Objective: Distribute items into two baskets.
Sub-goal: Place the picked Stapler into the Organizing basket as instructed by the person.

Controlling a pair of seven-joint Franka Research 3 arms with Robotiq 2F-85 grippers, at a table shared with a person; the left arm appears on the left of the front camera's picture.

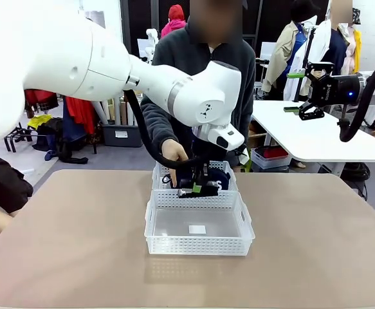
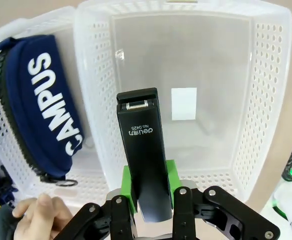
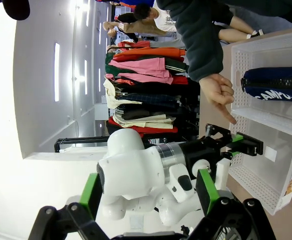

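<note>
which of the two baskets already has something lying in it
The far basket, on the person's side: the navy CAMPUS pouch lies inside it. The near basket holds nothing yet, showing just a white label on its floor.

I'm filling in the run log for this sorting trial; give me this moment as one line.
left end effector: shut on stapler, above near basket | right end effector: open, raised | pouch: in far basket

Front view faces the person, wrist views share both baskets (image 2: 266,100).
</note>
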